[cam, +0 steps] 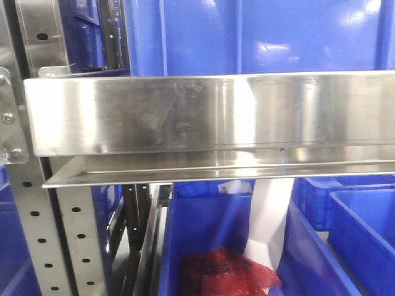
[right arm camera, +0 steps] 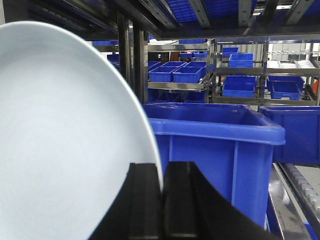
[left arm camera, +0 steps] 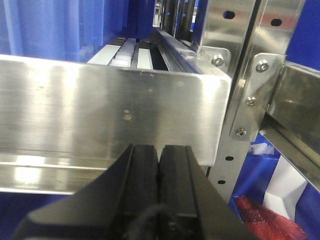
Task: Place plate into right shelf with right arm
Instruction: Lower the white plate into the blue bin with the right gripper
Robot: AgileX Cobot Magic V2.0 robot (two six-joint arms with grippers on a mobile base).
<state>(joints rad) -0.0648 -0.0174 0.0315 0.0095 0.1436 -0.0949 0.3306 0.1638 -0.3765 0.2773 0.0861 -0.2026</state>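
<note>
The white plate (right arm camera: 60, 140) fills the left half of the right wrist view, held on edge by its rim. My right gripper (right arm camera: 161, 172) is shut on that rim, the black fingers (right arm camera: 145, 200) pinching it from both sides. Behind the plate stands a blue bin (right arm camera: 220, 150) on the right shelf, whose steel ledge (cam: 210, 114) spans the front view. In the left wrist view my left gripper (left arm camera: 159, 155) is shut with nothing in it, just in front of a steel shelf ledge (left arm camera: 110, 105). The front view shows neither gripper nor the plate.
A perforated steel upright (left arm camera: 240, 100) stands right of the left gripper. Blue bins (cam: 259, 37) sit above the ledge and below it (cam: 210, 240), one holding red mesh (cam: 228, 274). More racks with blue bins (right arm camera: 175, 72) stand farther back.
</note>
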